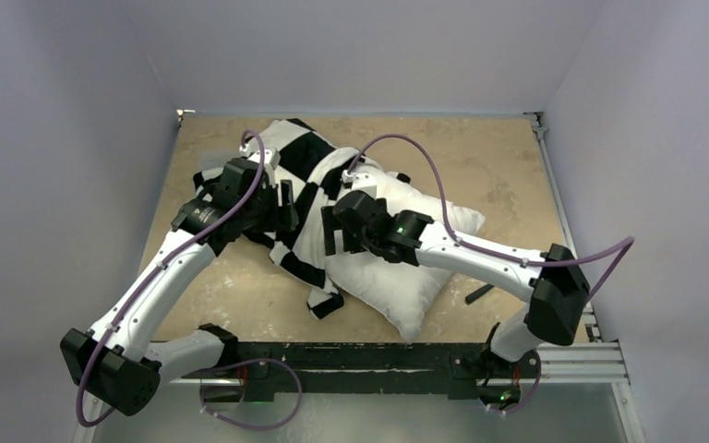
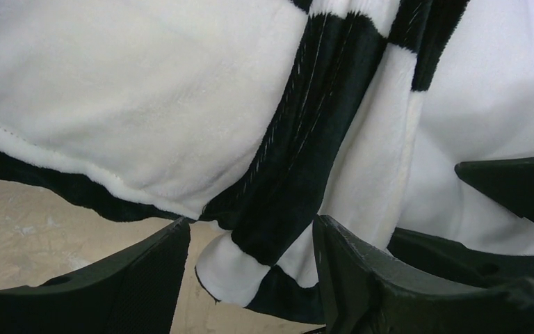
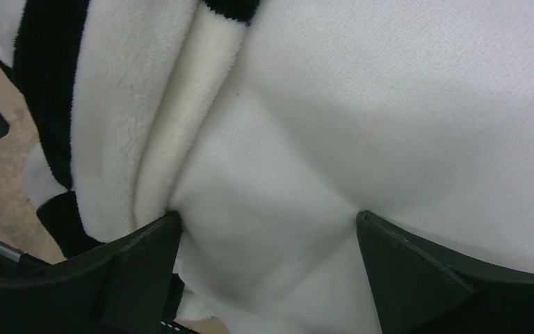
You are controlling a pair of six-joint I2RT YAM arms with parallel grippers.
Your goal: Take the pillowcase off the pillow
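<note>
The black-and-white checkered pillowcase (image 1: 303, 171) lies bunched over the far left part of the white pillow (image 1: 406, 272), whose near right half is bare. My left gripper (image 1: 284, 205) is open at the pillowcase's left edge. In the left wrist view a hanging fold of the pillowcase (image 2: 278, 209) sits between the spread fingers (image 2: 146, 278) of the left gripper (image 2: 250, 223). My right gripper (image 1: 335, 231) is open, and in the right wrist view (image 3: 268, 229) its wide-spread fingertips (image 3: 403, 271) press into the pillow (image 3: 361, 104), next to the pillowcase edge (image 3: 111, 125).
The tan tabletop (image 1: 240, 295) is walled on the left, back and right. A small black piece (image 1: 478, 293) lies near the right arm's base. A black rail (image 1: 378, 355) runs along the front edge. Purple cables (image 1: 425, 157) loop above the arms.
</note>
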